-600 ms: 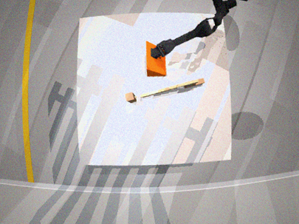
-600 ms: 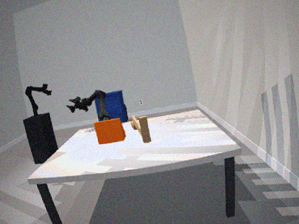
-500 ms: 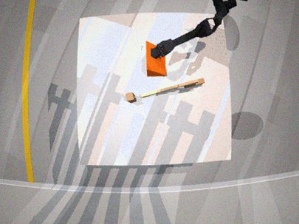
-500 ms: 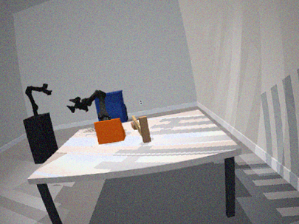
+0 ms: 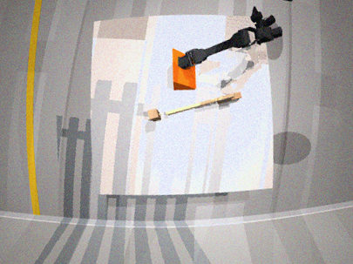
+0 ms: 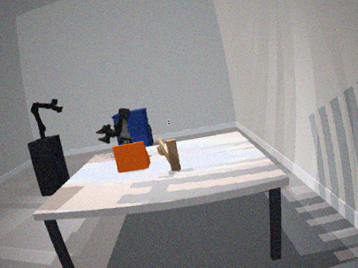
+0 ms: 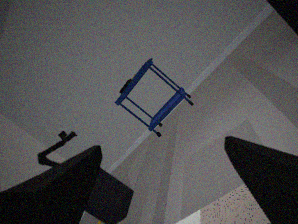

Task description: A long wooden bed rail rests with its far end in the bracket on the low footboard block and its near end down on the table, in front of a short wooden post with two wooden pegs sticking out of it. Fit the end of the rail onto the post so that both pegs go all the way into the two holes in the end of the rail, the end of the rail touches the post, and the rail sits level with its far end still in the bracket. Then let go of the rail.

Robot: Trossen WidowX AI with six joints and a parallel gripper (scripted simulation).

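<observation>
The long pale wooden rail lies across the middle of the table. One end of it is at the footboard block; the other is down just short of the short wooden post. A small gap shows between that end and the post. The pegs are too small to make out. My gripper is open and empty. It hangs high over the table's right edge, well off to the side of the rail. The wrist view shows the blue frame cart, wall and floor between the fingers.
An orange wedge block stands on the table beside the rail. A black pedestal with a second arm stands off the table. A blue frame cart is behind it.
</observation>
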